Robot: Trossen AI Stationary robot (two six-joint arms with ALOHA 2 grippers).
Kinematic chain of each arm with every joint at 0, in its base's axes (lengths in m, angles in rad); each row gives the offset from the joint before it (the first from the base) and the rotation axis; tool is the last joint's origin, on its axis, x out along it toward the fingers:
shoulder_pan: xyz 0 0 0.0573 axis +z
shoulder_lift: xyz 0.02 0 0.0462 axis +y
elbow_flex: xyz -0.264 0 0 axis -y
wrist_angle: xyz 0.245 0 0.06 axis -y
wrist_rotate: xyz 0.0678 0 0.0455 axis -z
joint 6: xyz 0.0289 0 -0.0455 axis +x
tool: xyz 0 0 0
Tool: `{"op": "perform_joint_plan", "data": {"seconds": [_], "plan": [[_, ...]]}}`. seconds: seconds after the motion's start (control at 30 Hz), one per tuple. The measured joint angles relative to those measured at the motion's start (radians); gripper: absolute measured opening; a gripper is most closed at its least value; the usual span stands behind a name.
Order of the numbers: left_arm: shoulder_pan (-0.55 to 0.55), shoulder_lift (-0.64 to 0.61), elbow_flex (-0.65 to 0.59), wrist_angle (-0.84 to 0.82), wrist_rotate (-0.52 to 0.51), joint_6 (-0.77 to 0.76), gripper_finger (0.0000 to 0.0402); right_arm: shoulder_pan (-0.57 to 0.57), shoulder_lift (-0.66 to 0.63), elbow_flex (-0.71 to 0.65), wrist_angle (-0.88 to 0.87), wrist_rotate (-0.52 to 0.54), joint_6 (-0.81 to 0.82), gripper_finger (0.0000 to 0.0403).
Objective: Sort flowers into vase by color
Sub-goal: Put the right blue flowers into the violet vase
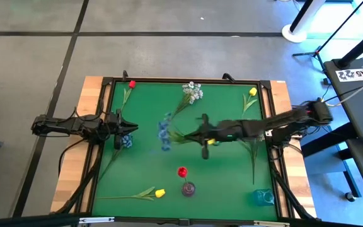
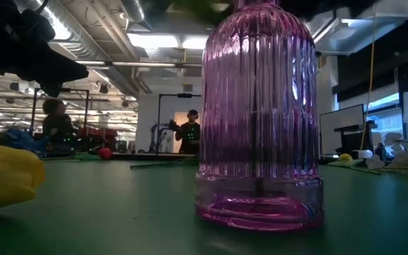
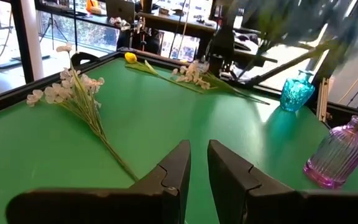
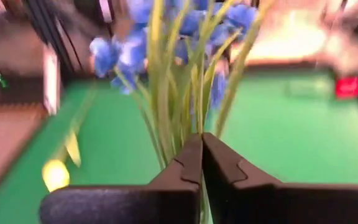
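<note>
My right gripper [image 1: 197,135] reaches from the table's right side to the middle and is shut on a spray of blue blossoms [image 1: 164,132], whose blossoms [image 4: 166,31] point toward the table's left. My left gripper [image 1: 123,129] hovers near the table's left edge, open by a narrow gap [image 3: 199,168] and holding nothing. A second blue spray [image 1: 126,142] lies beside it. The purple vase [image 1: 188,188] stands near the near edge with a red tulip [image 1: 182,171] in it. The teal vase [image 1: 263,197] stands at the near right corner. My right gripper pinches the blue spray's bundle of green stems [image 4: 194,127] between its two fingers. It comes level from the table's right, and the stems run on forward along the fingers. The spray looks lifted off the table, its blossoms out ahead of the fingertips.
Lying on the green mat are a white spray [image 1: 192,92], a red tulip [image 1: 132,84], a yellow tulip [image 1: 252,92], and another yellow tulip [image 1: 159,192] near the purple vase. People stand in the room behind.
</note>
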Motion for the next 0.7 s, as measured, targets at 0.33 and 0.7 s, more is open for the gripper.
{"op": "perform_joint_plan", "data": {"seconds": [0.33, 0.7], "plan": [[0.0, 0.0, 0.0, -0.001, 0.002, 0.0, 0.0053, 0.135, -0.13, -0.258, 0.832, -0.032, -0.094, 0.0002], [0.0, 0.0, 0.0, -0.001, 0.003, 0.0, 0.0053, 0.327, -0.048, -0.194, 0.926, -0.021, -0.16, 0.0001]]}}
